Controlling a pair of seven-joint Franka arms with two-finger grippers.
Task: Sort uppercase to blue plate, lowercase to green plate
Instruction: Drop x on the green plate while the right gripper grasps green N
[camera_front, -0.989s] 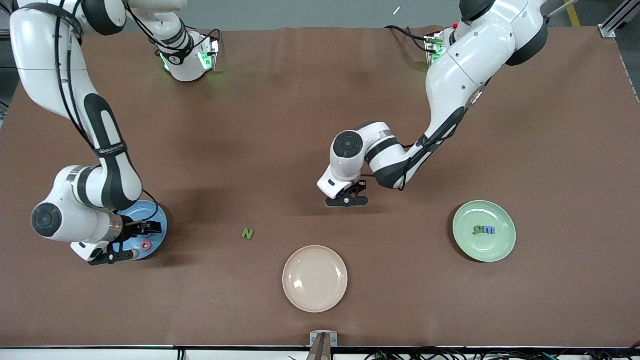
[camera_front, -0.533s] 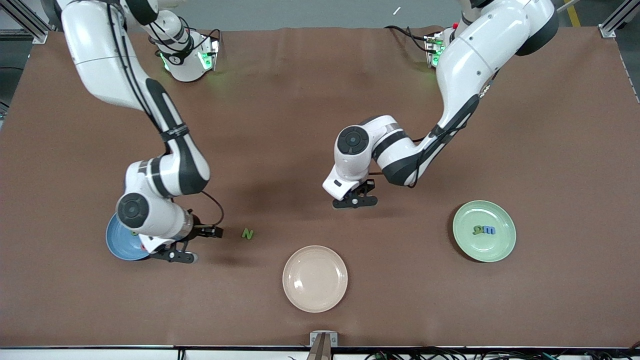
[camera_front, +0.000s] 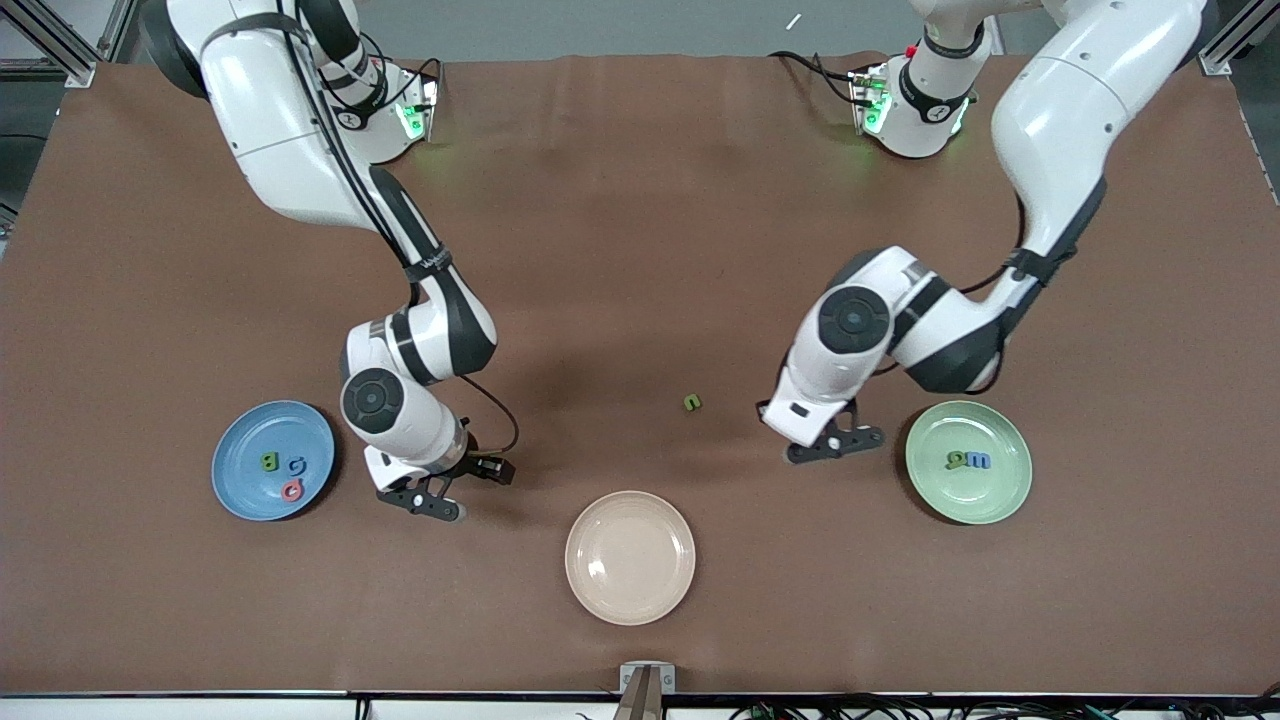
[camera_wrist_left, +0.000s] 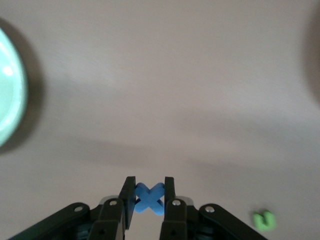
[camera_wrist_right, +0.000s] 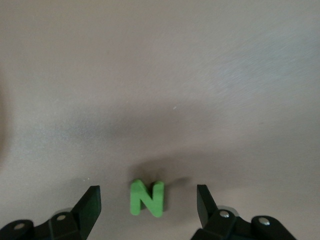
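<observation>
My left gripper (camera_front: 835, 442) (camera_wrist_left: 149, 186) is shut on a blue lowercase x (camera_wrist_left: 149, 198), over bare table beside the green plate (camera_front: 1003, 498) (camera_wrist_left: 7, 107). That plate holds a green q-like letter (camera_front: 956, 460) and a blue m (camera_front: 977, 460). A green u (camera_front: 692, 403) (camera_wrist_left: 263, 219) lies on the table. My right gripper (camera_front: 425, 497) (camera_wrist_right: 148, 192) is open, low over a green uppercase N (camera_wrist_right: 147, 198) that lies flat between its fingers, untouched; the arm hides the N in the front view. The blue plate (camera_front: 240, 490) holds a green B (camera_front: 269, 462), blue G (camera_front: 298, 467) and red D-like letter (camera_front: 292, 490).
A beige plate (camera_front: 600, 590) with nothing on it sits near the table's front edge, between the two arms. A small metal mount (camera_front: 646, 680) stands at that edge.
My right arm swung from over the blue plate to the N, uncovering that plate's letters. My left arm carried the x toward the green plate, uncovering the u.
</observation>
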